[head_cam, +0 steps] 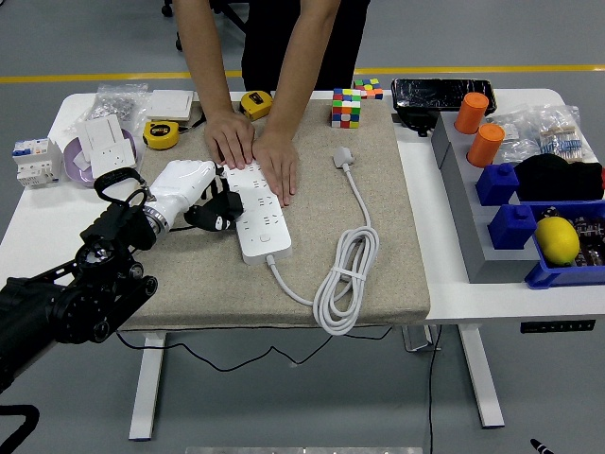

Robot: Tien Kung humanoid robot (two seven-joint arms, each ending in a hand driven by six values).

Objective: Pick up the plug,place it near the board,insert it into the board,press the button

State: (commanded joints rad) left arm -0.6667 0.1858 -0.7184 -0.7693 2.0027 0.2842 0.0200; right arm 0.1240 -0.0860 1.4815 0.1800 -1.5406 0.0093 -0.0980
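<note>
**Inspector:** Where do the plug and board stand?

**Assistant:** The left hand (194, 194) has its fingers curled around a black plug (216, 216), held just left of the white power board (256, 216), apparently not yet seated. The right hand is not in view.

**Inspector:** Why is a person touching the board?

**Assistant:** Both of the person's hands (255, 153) lie flat on its far end, probably pinning it so it will not slide when the plug is pushed in.

**Inspector:** Other items?

**Assistant:** The board's own white cable (348, 274) lies coiled to the right, unplugged.

**Inspector:** Surface and surroundings?

**Assistant:** A beige mat (378, 180) covers the white table (43, 222), likely for grip. Tape measures, a colour cube and bins sit around it; the floor is grey with a yellow line
</note>
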